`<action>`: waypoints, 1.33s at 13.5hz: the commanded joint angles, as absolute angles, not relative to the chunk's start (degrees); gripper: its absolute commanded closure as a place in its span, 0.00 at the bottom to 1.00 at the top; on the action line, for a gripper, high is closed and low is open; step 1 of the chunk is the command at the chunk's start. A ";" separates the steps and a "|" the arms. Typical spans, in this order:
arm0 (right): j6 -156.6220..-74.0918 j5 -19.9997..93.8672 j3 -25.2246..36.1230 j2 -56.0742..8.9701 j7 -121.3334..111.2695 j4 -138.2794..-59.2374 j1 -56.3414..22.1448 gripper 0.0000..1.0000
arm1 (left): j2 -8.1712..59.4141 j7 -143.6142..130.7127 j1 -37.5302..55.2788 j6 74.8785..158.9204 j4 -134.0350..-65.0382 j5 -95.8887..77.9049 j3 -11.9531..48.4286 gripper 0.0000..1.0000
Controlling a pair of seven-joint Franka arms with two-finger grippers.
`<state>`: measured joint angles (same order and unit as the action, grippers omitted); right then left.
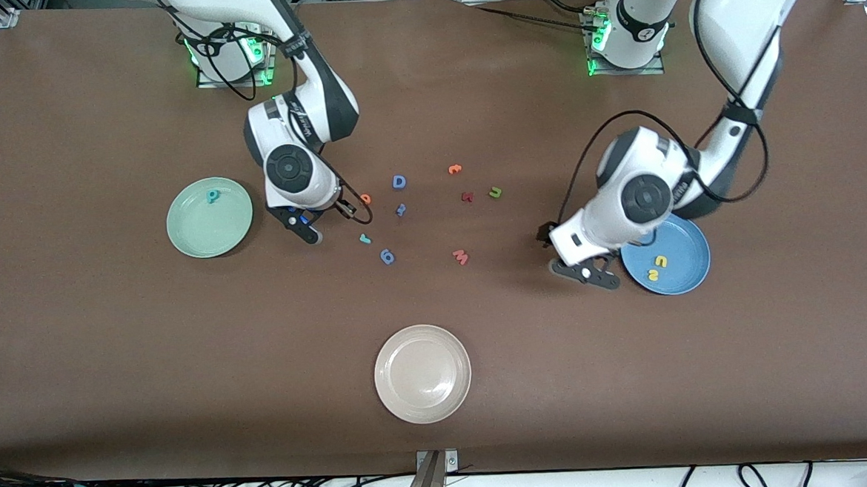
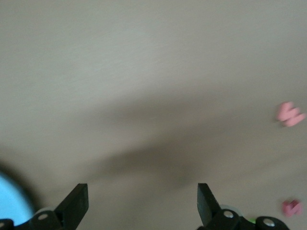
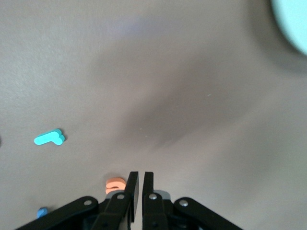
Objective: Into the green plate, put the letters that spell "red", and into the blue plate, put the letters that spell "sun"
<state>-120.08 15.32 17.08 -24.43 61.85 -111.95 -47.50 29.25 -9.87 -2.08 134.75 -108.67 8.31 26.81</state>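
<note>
The green plate (image 1: pixel 210 233) holds a teal "d" shape (image 1: pixel 213 196). Beside it, toward the table's middle, my right gripper (image 1: pixel 308 231) (image 3: pixel 141 173) is shut with nothing visible between its fingers. The orange "e" (image 1: pixel 365 199) (image 3: pixel 114 184) and the teal "r" (image 1: pixel 364 239) (image 3: pixel 49 138) lie on the table close by. The blue plate (image 1: pixel 683 271) (image 2: pixel 12 201) holds two yellow letters (image 1: pixel 660 260) (image 1: pixel 653 276). My left gripper (image 1: pixel 587 271) (image 2: pixel 143 187) is open and empty over bare table beside that plate. The olive "u" (image 1: pixel 495 192) lies mid-table.
A blue "D" (image 1: pixel 399 181), two small blue letters (image 1: pixel 400 209) (image 1: pixel 387 256), an orange "t" (image 1: pixel 455 169), a dark red letter (image 1: pixel 467 196) and a pink "w" (image 1: pixel 461 256) (image 2: pixel 290 114) are scattered mid-table. A beige plate (image 1: pixel 424 400) sits nearer the front camera.
</note>
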 commanded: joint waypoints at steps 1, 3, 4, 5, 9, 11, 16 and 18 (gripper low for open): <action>-118.13 16.17 17.40 -23.82 60.47 -111.53 -47.72 0.91 | 21.27 -13.69 -2.03 146.15 -123.38 7.03 28.90 0.00; -118.04 16.17 17.58 -23.38 60.21 -111.18 -47.64 0.91 | 19.70 -18.09 -1.24 148.96 -126.54 8.17 31.72 0.00; -118.04 16.17 17.67 -23.38 60.29 -110.75 -47.64 0.90 | 18.99 -20.37 -0.45 151.15 -128.48 10.00 31.90 0.00; -117.69 16.17 17.67 -23.38 60.47 -110.05 -47.64 0.83 | 19.07 -23.70 0.95 152.56 -129.45 12.63 31.90 0.00; -116.10 16.17 17.67 -23.64 61.52 -108.90 -47.64 0.01 | 21.26 -39.09 4.30 151.97 -129.46 28.36 31.99 0.00; -116.37 17.13 17.58 -23.90 62.05 -108.81 -47.72 0.01 | 22.93 -40.34 4.66 151.79 -129.02 30.05 31.99 0.00; -119.43 20.21 16.97 -26.53 62.66 -108.46 -48.60 0.02 | 26.01 -39.82 6.50 151.00 -128.41 30.06 31.91 0.01; -123.90 21.09 16.35 -29.34 65.64 -108.54 -50.26 0.02 | 27.15 -39.73 6.85 150.47 -127.10 30.15 31.90 0.01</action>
<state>-120.48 19.68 16.57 -26.00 62.86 -109.51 -48.32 25.65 -38.96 6.11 151.67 -129.07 28.06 32.21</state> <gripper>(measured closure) 0.018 0.004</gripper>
